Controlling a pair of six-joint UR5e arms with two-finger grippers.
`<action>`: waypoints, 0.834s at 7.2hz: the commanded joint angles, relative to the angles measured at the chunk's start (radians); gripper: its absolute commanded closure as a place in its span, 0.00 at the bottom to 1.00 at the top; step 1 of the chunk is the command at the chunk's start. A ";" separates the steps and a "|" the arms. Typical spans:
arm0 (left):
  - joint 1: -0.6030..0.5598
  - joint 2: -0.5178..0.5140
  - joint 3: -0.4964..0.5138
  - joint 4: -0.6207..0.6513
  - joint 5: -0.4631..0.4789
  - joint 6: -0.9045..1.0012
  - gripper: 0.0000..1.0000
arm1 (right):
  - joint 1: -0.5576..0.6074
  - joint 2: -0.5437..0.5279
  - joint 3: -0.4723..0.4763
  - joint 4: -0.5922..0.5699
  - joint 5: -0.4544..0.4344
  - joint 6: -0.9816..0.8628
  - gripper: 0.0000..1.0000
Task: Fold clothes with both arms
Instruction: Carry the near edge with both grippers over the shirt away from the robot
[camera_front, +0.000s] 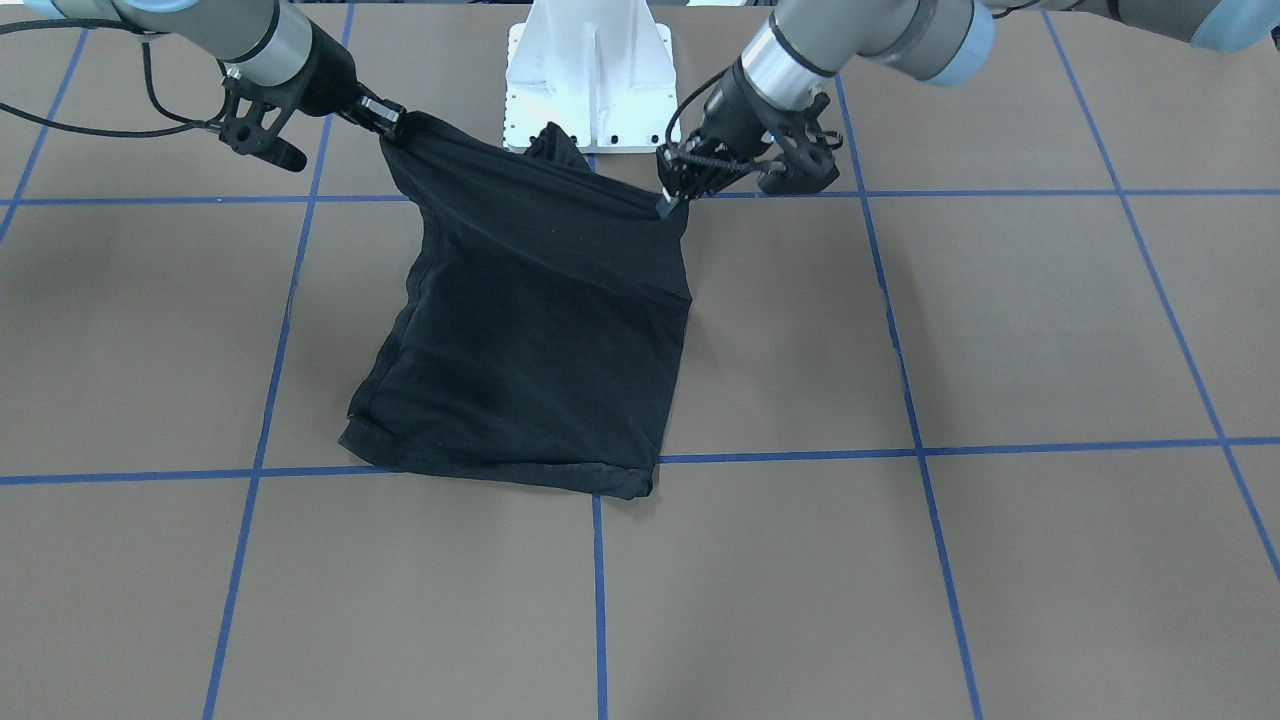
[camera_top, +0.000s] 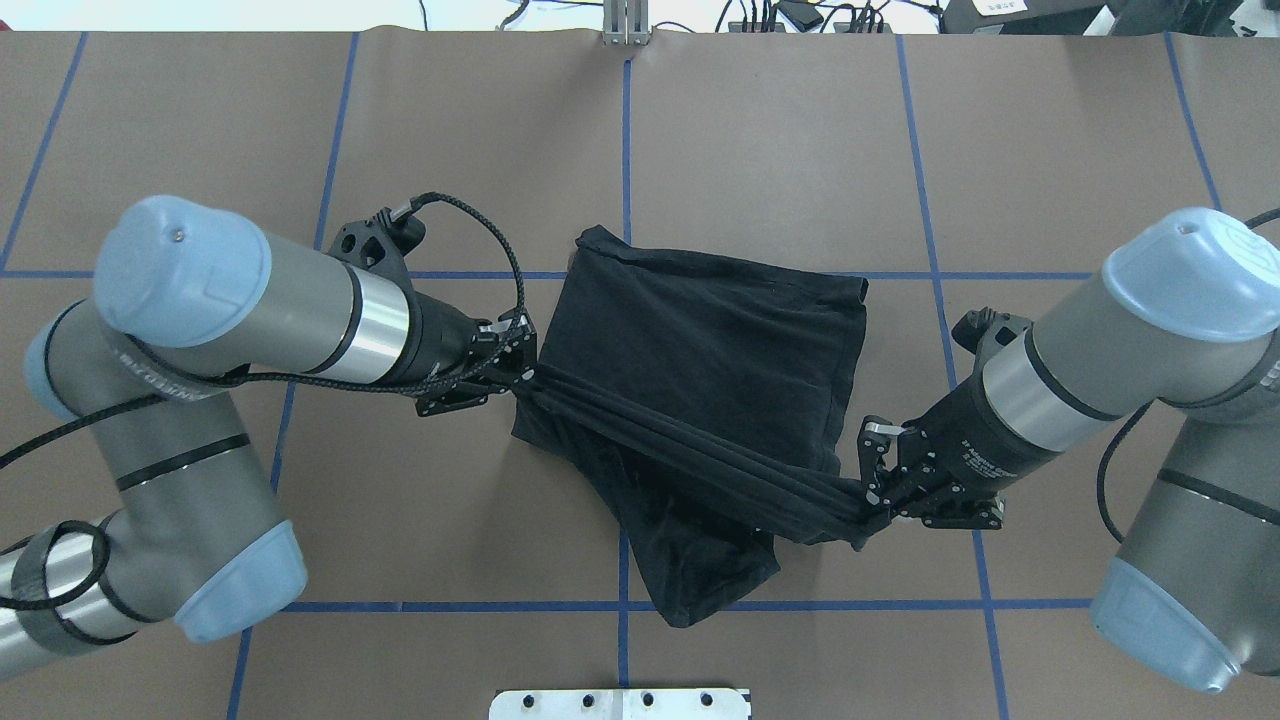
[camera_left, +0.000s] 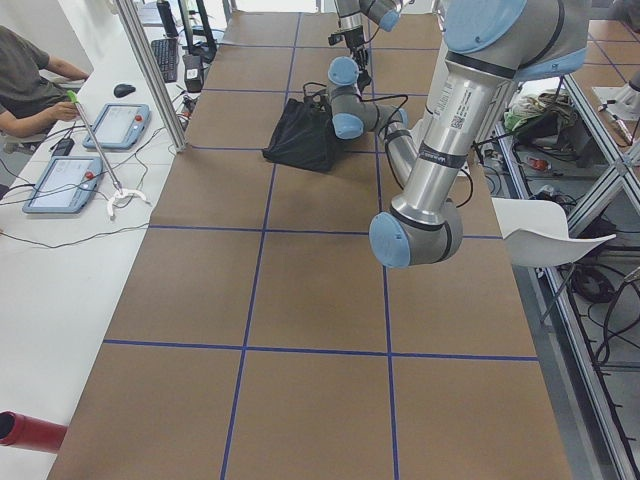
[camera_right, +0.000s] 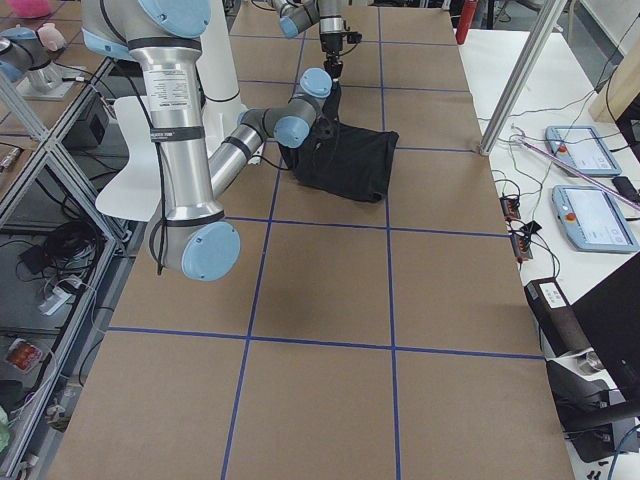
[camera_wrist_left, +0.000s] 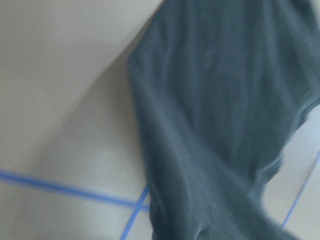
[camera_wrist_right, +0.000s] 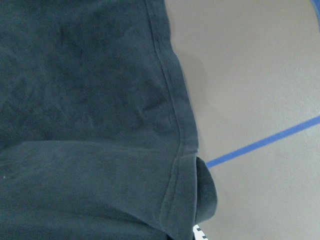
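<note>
A wide brown table (camera_top: 760, 150) marked into squares by blue tape lines fills the scene. Two silver-grey tubular robot arms with light blue joint caps reach in over it, the left arm (camera_top: 250, 310) from the left and the right arm (camera_top: 1100, 370) from the right. Between them, around the middle of the table, is a black short-sleeved T-shirt (camera_top: 700, 350). Its far part lies flat on the table, with the far hem along a blue tape line. Its near edge is raised and pulled into a tight, creased band that slants from one gripper to the other. A loose flap hangs from this band towards the robot's white pedestal base (camera_front: 590, 75). The black left gripper (camera_top: 520, 375) is clamped on the left end of the band. The black right gripper (camera_top: 872, 500), set nearer the robot, is pinched closed on the bunched right end.
</note>
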 joint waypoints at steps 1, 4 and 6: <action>-0.058 -0.076 0.143 -0.044 -0.002 0.029 1.00 | 0.084 0.083 -0.119 0.000 0.001 -0.040 1.00; -0.137 -0.126 0.299 -0.182 -0.002 0.035 1.00 | 0.159 0.195 -0.299 -0.001 0.001 -0.135 1.00; -0.137 -0.191 0.428 -0.265 0.000 0.034 1.00 | 0.175 0.240 -0.382 -0.001 0.003 -0.179 1.00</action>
